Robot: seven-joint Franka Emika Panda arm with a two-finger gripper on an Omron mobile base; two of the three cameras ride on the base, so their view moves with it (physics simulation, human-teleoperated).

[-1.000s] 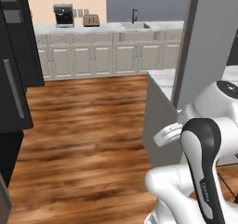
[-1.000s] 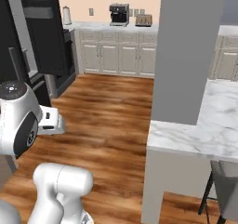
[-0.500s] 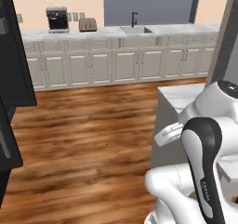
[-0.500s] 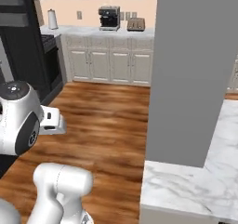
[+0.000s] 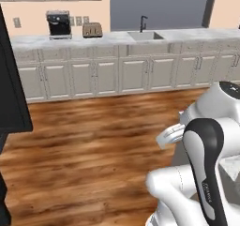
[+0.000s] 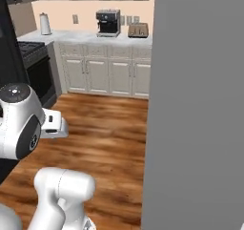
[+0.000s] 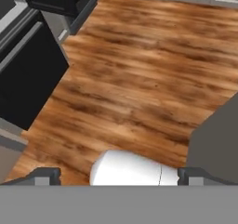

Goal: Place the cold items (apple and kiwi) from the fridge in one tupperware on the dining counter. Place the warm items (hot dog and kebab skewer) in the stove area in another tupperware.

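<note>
Left base view: a dark appliance panel (image 5: 11, 89) stands along the edge at 9 o'clock. The wood floor (image 5: 93, 145) spreads across the centre. At 12 o'clock a run of pale cabinets (image 5: 108, 75) carries a marble table (image 5: 187, 34). On it, from the left, stand a black coffee machine (image 5: 58, 23), a toaster (image 5: 92, 30) just beside it, and then a sink (image 5: 145, 34) with a dark faucet (image 5: 143, 21). Right base view: a black stove (image 6: 33, 67) sits at 9 o'clock, with a white canister (image 6: 45, 24) on the table behind it at 11 o'clock. The coffee machine and toaster appear at 12 o'clock. A flat grey wall (image 6: 200, 105) takes up the whole side from 1 to 5 o'clock. Hand view: the camera looks down at the floor, with dark appliance fronts (image 7: 28, 74) at 9 to 11 o'clock and a grey block (image 7: 216, 144) at 4 o'clock. The hand (image 7: 118, 175) is spread wide, its two tips far apart at 7 and 5 o'clock, with nothing between them. Where the apple, kiwi, hot dog, kebab skewer and tupperware lie cannot be told.
</note>
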